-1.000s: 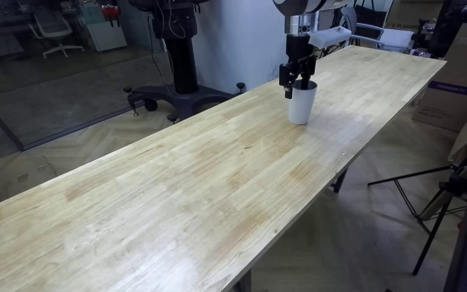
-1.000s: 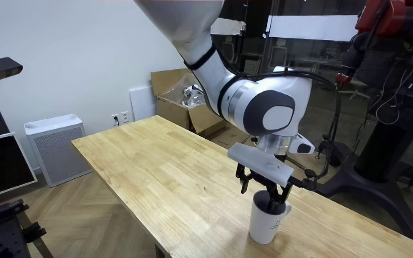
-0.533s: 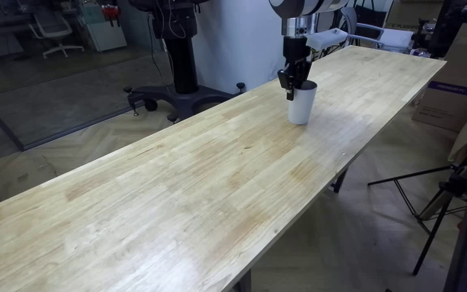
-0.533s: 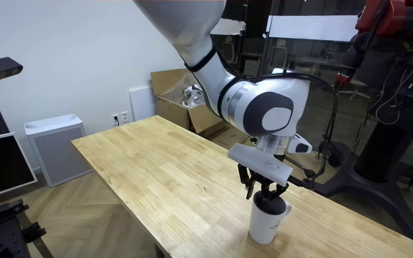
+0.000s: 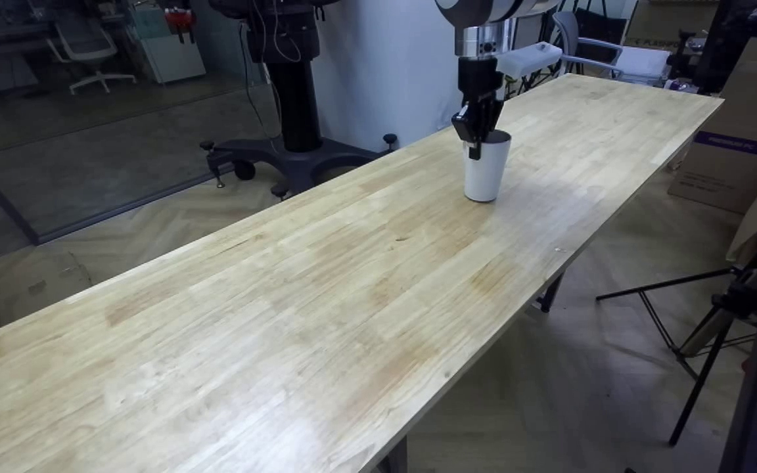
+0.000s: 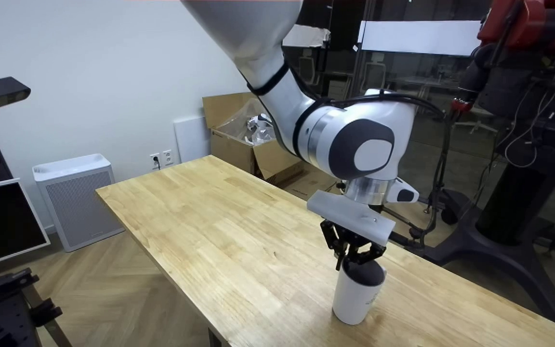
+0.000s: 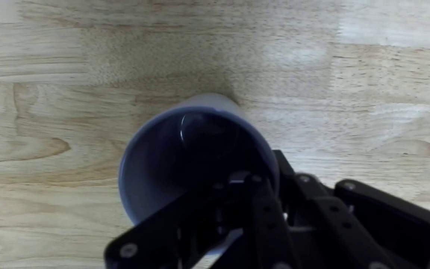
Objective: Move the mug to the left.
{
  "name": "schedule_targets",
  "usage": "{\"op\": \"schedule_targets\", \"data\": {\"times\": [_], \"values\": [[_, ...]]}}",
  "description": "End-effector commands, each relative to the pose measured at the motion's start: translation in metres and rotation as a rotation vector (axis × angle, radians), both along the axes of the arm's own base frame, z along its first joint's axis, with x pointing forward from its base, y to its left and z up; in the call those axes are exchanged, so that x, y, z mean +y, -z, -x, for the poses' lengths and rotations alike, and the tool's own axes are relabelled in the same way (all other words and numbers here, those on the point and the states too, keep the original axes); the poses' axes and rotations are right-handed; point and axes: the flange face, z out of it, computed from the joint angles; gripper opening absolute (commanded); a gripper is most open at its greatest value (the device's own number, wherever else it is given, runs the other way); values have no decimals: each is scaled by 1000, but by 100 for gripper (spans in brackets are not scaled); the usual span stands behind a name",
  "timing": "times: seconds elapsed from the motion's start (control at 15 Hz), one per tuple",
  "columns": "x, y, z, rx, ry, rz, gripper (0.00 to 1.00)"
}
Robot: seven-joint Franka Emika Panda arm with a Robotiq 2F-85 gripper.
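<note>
Cardboard box (image 6: 233, 152) beyond table (image 6: 200, 221) and mug (image 6: 353, 301)

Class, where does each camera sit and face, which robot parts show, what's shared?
In an exterior view: raised, looking diagonally down the table; gripper and arm's end show.
In an exterior view: raised, diagonally toward the table's opposite end; more arm shows.
Wrist view: wrist-mounted, facing down into the mug; fingers show.
Both exterior views share mug, table, gripper.
</note>
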Motion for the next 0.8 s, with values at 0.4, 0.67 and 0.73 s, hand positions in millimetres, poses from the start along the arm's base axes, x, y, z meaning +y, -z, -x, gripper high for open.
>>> {"op": "schedule_targets", "data": {"times": [0.4,0.67,0.73], "values": [[78,-33,-28,62,-66,113,2],[127,-35,-43,10,-33,101,2],[139,-36,-45,-2,-21,84,2]]}}
